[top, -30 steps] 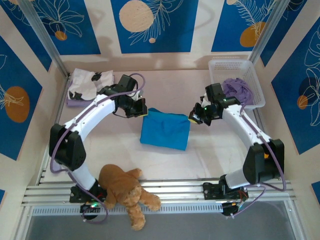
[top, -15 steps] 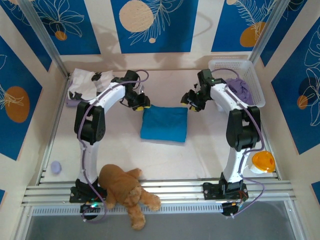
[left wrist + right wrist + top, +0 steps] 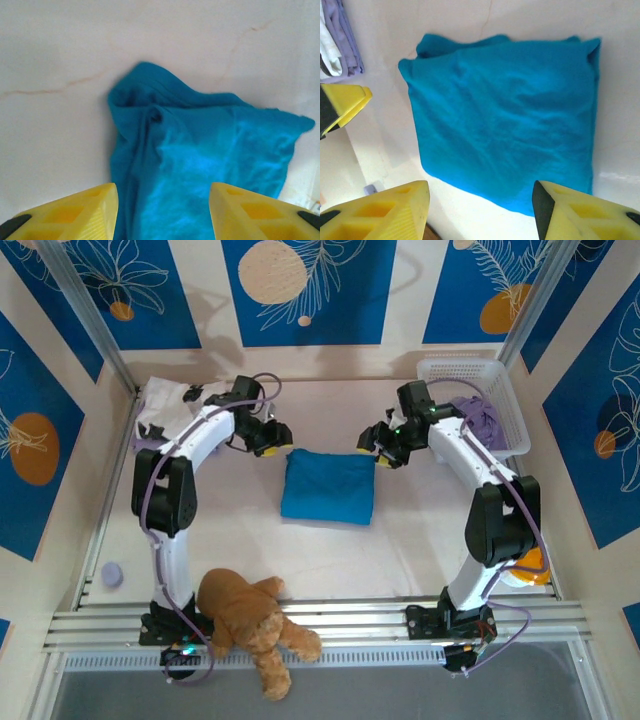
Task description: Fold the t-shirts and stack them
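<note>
Teal t-shirt (image 3: 329,486) lies folded between left pincer (image 3: 276,436) and right pincer (image 3: 373,446).

Top view: bright, even, diffuse light from above/near side. Arms cast soft grey shadows on back wall (image 3: 210,325); only faint ones on table (image 3: 420,540). No hard glare. Centre sharp, w/ slight wide-angle lean at side edges.

Left wrist view: dimmer, soft overall. Teal t-shirt (image 3: 200,165) smeared, folds hazy, and left gripper (image 3: 164,212) out of focus at bottom edge.

Right wrist view: brighter, cloth texture clearer. Pale bright patch on table by shirt's lower-left corner. Right gripper (image 3: 480,210) blurred.
</note>
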Available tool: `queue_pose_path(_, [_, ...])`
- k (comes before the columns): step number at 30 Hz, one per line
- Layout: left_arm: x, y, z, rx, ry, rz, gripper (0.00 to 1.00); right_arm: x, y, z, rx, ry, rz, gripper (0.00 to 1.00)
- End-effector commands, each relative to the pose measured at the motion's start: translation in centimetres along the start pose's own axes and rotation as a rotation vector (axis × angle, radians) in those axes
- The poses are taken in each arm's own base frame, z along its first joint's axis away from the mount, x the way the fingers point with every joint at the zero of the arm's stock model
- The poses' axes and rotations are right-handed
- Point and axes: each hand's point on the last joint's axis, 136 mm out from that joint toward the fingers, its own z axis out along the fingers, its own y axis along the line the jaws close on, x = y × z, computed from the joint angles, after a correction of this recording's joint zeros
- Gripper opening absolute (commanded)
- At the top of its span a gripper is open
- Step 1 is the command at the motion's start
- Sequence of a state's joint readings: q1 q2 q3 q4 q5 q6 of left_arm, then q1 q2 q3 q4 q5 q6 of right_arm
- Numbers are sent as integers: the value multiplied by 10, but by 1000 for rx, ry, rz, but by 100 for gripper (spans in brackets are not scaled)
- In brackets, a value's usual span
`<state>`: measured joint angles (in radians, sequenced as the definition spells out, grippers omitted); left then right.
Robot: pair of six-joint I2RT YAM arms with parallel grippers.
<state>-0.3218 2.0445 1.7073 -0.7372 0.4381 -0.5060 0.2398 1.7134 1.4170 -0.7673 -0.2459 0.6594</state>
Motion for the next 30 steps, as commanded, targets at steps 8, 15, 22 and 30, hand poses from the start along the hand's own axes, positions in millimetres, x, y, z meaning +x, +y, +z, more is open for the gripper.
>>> queue_pose_path(8, [47,15,64,3,107,-40,51,28,-32,94,19,222,131,59])
queue_pose_path(15, [75,36,68,-35,147,-48,50,50,-52,114,69,291,141,59])
queue_pose_path(22, [122,52,55,-23,181,-79,50,104,-55,107,58,391,145,59])
queue_pose_path(30, [145,44,1,-47,97,2,57,143,-17,67,-29,330,23,66])
